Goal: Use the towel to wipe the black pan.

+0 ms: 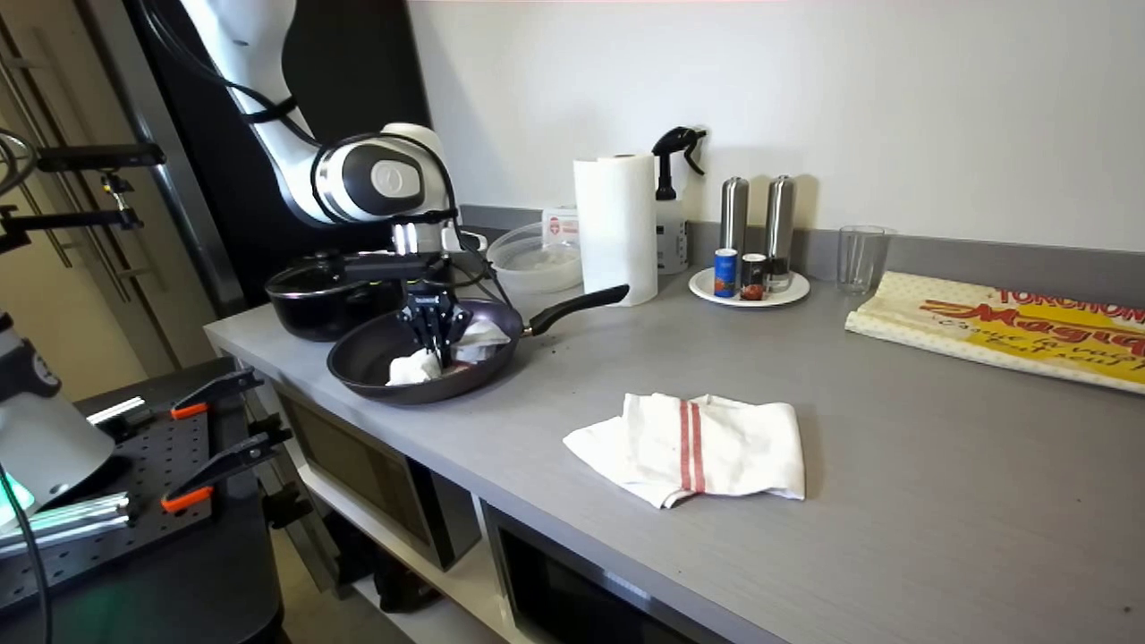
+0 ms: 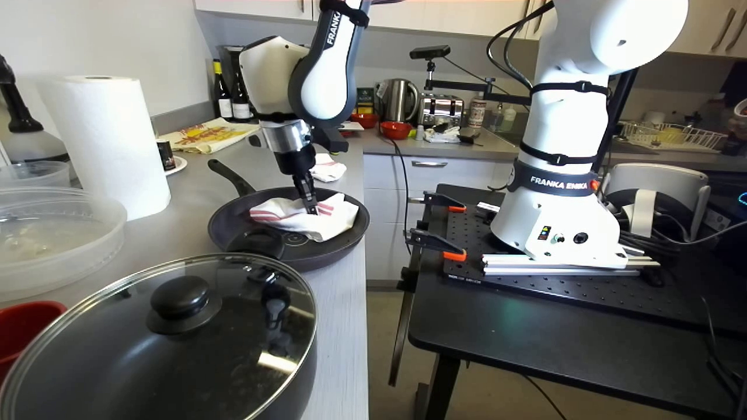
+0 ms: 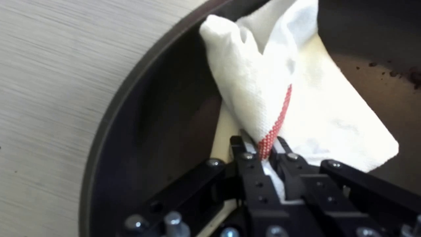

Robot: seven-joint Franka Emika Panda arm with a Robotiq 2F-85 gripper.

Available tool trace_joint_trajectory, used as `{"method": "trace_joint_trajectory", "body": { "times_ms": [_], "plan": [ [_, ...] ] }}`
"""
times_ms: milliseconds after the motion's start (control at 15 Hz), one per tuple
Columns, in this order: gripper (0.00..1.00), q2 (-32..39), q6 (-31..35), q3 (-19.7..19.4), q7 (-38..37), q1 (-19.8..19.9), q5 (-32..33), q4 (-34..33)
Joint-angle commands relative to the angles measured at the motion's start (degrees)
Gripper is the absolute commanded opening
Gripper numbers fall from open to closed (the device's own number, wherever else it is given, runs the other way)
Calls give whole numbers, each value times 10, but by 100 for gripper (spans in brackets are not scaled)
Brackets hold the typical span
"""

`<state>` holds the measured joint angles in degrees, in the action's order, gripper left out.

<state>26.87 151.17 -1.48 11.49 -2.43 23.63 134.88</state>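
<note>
The black pan (image 1: 365, 356) sits on the counter near its front edge, its handle (image 1: 577, 309) angled toward the back. Inside it lies the towel (image 2: 335, 224), white with red stripes, bunched in folds. My gripper (image 3: 262, 145) points down into the pan, and a striped fold is pinched between its fingers (image 3: 242, 144). In both exterior views the fingertips reach down onto the cloth. The wrist view shows dark reddish specks (image 3: 393, 74) on the pan's bottom, right of the cloth. The towel and gripper hide part of the pan's floor.
A black pot (image 2: 175, 373) with a glass lid stands close to the pan. Behind are a plastic tub (image 1: 537, 268) and a paper towel roll (image 1: 617, 233). A larger striped towel (image 1: 751, 447) lies folded on the counter, and a plate (image 1: 704, 288) holds grinders.
</note>
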Motion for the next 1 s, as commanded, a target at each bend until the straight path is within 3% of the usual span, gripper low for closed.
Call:
{"method": "trace_joint_trajectory", "body": {
  "times_ms": [0, 533, 933],
  "plan": [
    [3, 11, 1, 26, 4, -31, 4, 11],
    [3, 12, -6, 85, 42, -83, 11, 21],
    [3, 11, -9, 93, 55, -94, 15, 23]
  ]
}}
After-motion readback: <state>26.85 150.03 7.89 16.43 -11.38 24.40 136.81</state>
